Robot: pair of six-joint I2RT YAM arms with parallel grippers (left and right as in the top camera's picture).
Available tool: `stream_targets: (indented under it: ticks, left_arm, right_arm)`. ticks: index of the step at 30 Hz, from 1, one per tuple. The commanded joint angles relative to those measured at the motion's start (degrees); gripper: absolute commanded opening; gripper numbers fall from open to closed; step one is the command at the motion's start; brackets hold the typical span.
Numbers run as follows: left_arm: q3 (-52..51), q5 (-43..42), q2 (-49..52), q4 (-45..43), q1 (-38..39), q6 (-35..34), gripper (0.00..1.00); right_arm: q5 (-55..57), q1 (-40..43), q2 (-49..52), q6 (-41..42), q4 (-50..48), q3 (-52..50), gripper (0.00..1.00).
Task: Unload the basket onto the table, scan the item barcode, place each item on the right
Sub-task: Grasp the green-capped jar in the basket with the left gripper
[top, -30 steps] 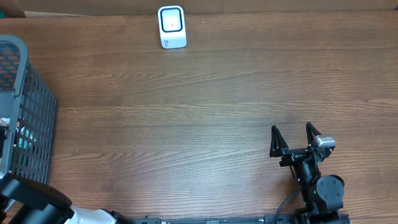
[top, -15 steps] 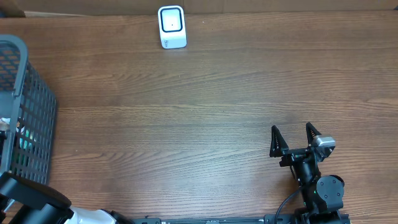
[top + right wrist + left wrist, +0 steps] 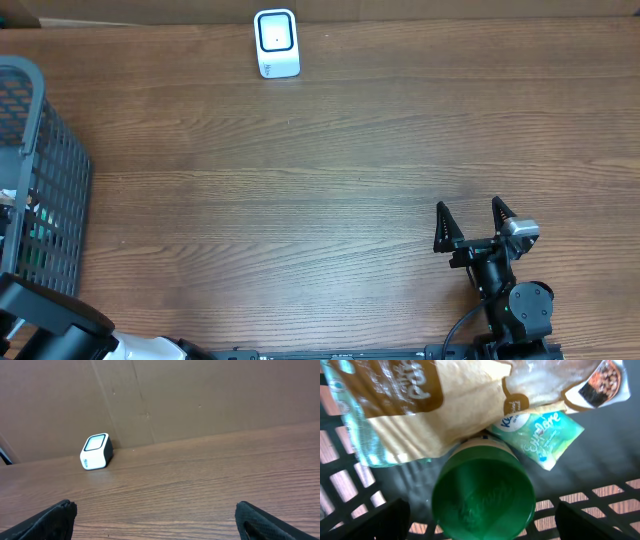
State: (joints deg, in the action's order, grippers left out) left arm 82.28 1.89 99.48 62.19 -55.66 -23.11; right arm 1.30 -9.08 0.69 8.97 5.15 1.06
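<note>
A brown bench with a fine wood grain is carrying a small boxy white scanner with rounded corners and a dark window. The scanner is standing at the far edge, against a flat cardboard wall.

At the left edge a grey plastic basket with lattice walls is sitting on the bench, and the left arm is reaching down into it. Inside, a container with a round, smooth green lid is standing upright on the basket floor. A crinkled tan paper bag with white lettering is lying above the container and overlapping its top edge. A glossy teal tissue packet is lying just beside the lid. A pale pouch with a food picture is lying at the upper right.

The left gripper is hanging over the green lid with its jaws spread wide, one fingertip showing at each lower corner of the wrist view. It is gripping nothing, and I cannot tell whether it is touching the lid.

The right gripper is held raised over bare wood near the front right, well apart from the scanner. Its black pointed fingers are standing fully apart and holding nothing.
</note>
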Motion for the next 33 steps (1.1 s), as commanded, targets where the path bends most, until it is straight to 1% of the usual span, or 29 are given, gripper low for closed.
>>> stream_targets:
  ticks: [1, 3, 17, 23, 26, 28, 29, 31, 33]
  left_arm:
    - [-3.3, -3.0, 0.2, -2.1, -0.2, 2.6, 0.97]
    - [-4.6, -3.0, 0.2, -3.1, -0.2, 2.6, 0.96]
    - [-4.7, -3.0, 0.7, -4.0, -0.2, 3.5, 0.95]
    - [-4.7, -3.0, 3.0, -4.1, -0.2, 3.7, 0.94]
    - [-4.7, -3.2, 4.5, -4.2, -0.2, 3.7, 0.81]
    - [-4.6, -3.5, 4.5, -4.2, -0.2, 3.6, 0.77]
    - [-4.4, -3.5, 4.5, -4.1, -0.2, 3.7, 0.69]
    - [-4.0, -3.5, 4.5, -3.8, -0.2, 3.6, 0.6]
    - [-2.9, -3.4, 4.4, -2.8, -0.2, 3.6, 0.43]
  right_arm:
    - [-0.2, 0.2, -0.5, -0.3, -0.4, -0.6, 1.0]
    - [-0.2, 0.2, -0.5, -0.3, -0.4, -0.6, 1.0]
    - [-0.2, 0.2, -0.5, -0.3, -0.4, -0.6, 1.0]
    - [-0.2, 0.2, -0.5, -0.3, -0.4, -0.6, 1.0]
    - [-0.2, 0.2, -0.5, -0.3, -0.4, -0.6, 1.0]
    - [-0.2, 0.2, -0.5, -0.3, -0.4, -0.6, 1.0]
    - [-0.2, 0.2, -0.5, -0.3, -0.4, -0.6, 1.0]
    - [-0.2, 0.2, -0.5, -0.3, -0.4, -0.6, 1.0]
    - [-0.2, 0.2, -0.5, -0.3, -0.4, -0.6, 1.0]
